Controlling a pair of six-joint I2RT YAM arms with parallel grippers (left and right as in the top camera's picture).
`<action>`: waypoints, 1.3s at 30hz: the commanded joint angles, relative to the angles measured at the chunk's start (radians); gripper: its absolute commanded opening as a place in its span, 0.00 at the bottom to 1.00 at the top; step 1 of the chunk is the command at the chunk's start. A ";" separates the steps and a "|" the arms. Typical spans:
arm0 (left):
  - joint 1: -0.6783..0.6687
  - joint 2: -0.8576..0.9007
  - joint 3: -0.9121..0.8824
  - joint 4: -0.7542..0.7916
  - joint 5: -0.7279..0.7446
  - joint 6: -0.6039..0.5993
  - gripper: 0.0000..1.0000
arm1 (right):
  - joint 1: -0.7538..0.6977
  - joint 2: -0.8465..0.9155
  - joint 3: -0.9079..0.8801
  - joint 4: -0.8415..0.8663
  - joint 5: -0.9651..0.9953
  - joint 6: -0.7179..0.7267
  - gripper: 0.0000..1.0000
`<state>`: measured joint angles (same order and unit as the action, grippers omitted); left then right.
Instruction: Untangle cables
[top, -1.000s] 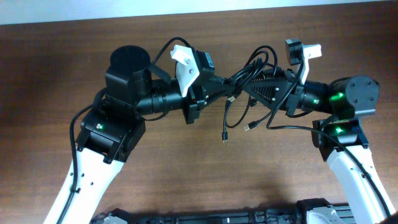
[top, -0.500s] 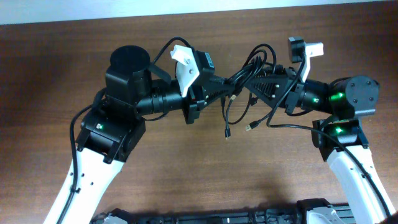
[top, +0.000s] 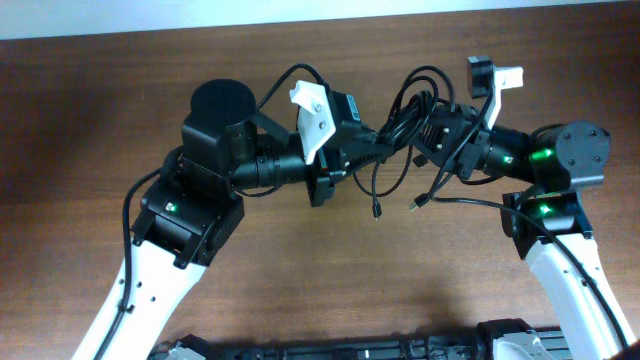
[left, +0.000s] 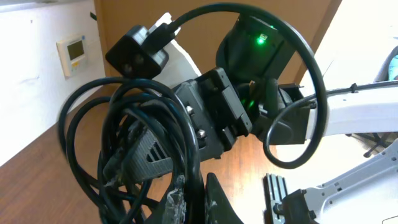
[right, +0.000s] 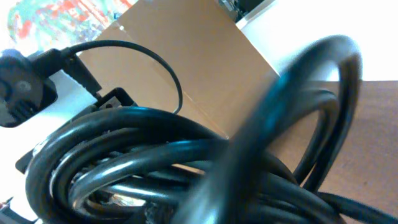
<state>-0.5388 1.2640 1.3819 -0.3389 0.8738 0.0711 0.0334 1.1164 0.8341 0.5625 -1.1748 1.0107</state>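
We reckon the step is: right gripper (top: 424, 128) takes a strand out of the cables (top: 404, 108) w/ left gripper (top: 374, 150) as anchor. It needs one loop only, not the whole knot, then a slow pull apart. Left is clenched on the bundle. Right: can't tell if closed, loops fill its cam. Bundle hangs btwn both tips, off the table (top: 300, 270); plug ends (top: 378, 212) dangle below.
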 joint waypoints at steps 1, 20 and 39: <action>-0.012 -0.011 0.010 0.008 -0.029 0.013 0.00 | -0.001 0.003 0.010 0.003 0.019 -0.007 0.04; 0.059 -0.011 0.010 -0.044 -0.547 -0.068 0.00 | -0.001 0.001 0.010 0.004 -0.082 0.020 0.04; 0.095 -0.026 0.010 -0.058 -0.739 -0.041 0.00 | -0.001 0.001 0.010 0.003 -0.289 0.071 0.05</action>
<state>-0.4603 1.2636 1.3819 -0.4084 0.2012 0.0181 0.0334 1.1244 0.8341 0.5571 -1.4048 1.0901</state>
